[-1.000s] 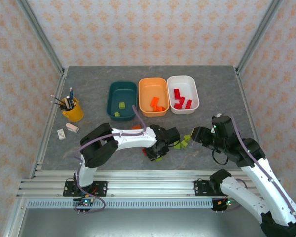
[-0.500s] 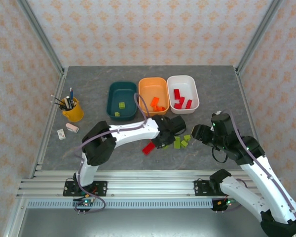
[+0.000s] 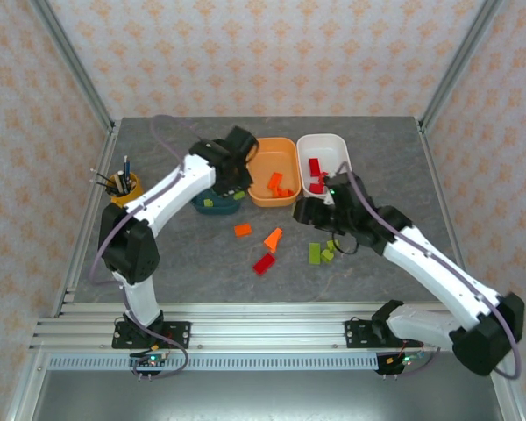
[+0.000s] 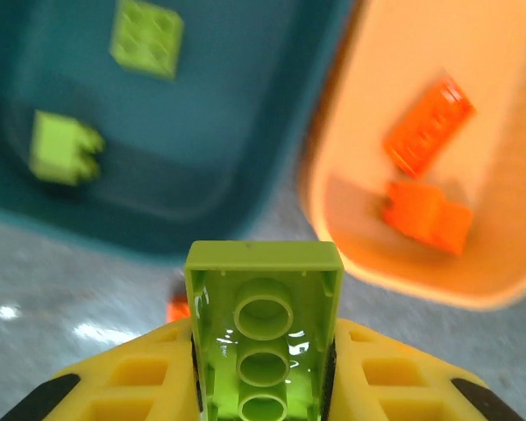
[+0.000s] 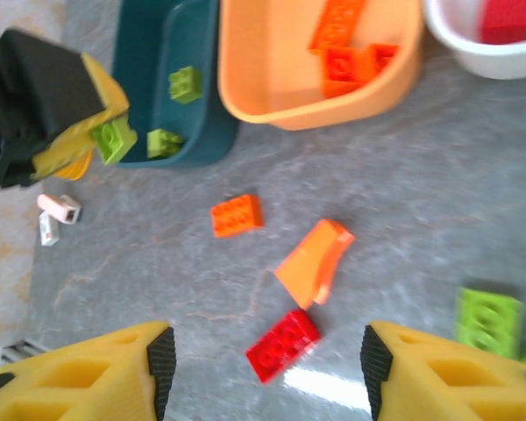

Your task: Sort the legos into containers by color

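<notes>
My left gripper (image 4: 263, 355) is shut on a lime green brick (image 4: 263, 289), held hollow side up just before the near rim of the dark teal tub (image 4: 202, 132). Two green bricks (image 4: 147, 37) lie in that tub. The orange tub (image 3: 273, 171) holds orange bricks (image 4: 428, 123); the white tub (image 3: 326, 167) holds red ones. My right gripper (image 5: 265, 368) is open above the table, a red brick (image 5: 283, 345) below and between its fingers. An orange wedge (image 5: 314, 261), an orange brick (image 5: 237, 215) and green bricks (image 3: 315, 253) lie loose nearby.
A yellow cup with pens (image 3: 127, 195) stands left of the teal tub. Two small erasers (image 5: 60, 208) lie near it. The left arm (image 3: 158, 206) arches over the table's left half. Metal frame posts edge the table.
The left gripper carried the green brick from the table's middle back and left to the teal tub. The right arm reached forward and left over the loose bricks.
</notes>
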{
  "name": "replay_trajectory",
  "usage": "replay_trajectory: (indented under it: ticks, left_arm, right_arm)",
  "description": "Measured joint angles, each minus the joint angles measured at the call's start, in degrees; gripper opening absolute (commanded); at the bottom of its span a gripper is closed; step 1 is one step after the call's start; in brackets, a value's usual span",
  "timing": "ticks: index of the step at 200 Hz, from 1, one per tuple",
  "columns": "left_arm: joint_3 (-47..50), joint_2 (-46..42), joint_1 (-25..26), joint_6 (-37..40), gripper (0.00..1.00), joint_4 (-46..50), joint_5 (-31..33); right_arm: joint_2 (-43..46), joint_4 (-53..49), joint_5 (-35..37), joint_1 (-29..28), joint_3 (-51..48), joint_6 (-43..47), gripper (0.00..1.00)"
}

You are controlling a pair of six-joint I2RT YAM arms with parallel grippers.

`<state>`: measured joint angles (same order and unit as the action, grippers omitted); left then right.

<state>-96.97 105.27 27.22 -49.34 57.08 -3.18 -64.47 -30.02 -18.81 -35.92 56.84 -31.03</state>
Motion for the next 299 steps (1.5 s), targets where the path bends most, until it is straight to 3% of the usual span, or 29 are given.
replay_trajectory:
  ticks: [25, 58, 99, 203, 249, 299]
  left_arm:
    - [-4.92, 5.44, -6.43, 7.85, 0.29, 0.66, -1.86]
    - [-9.40, 14.10, -10.08, 15.17, 0.27, 0.57, -4.83]
    - [-9.84, 21.35, -10.67, 20.28, 0.30, 0.37, -7.87]
    - [-7.69, 21.70, -10.67, 23.34, 0.57, -0.50, -8.59]
    - [-7.23, 15.15, -10.45, 23.23, 0.69, -0.52, -7.02]
    - [1.97, -7.78, -6.14, 22.12, 0.76, -3.50, -3.93]
  right_arm:
    - [-9.22, 7.72, -1.88, -1.25, 2.47, -1.88, 0.60]
    - [-18.47, 10.27, -2.75, -1.33, 9.84, -2.36, 0.60]
    - [-21.97, 10.58, -3.34, -1.33, 14.47, -2.38, 0.60]
    - [-25.66, -1.66, 3.45, -3.13, 14.80, -6.86, 0.59]
    - [-26.82, -6.88, 7.89, -7.04, 16.92, -11.30, 0.59]
    - [-32.52, -10.99, 9.79, -9.60, 17.79, -19.52, 0.59]
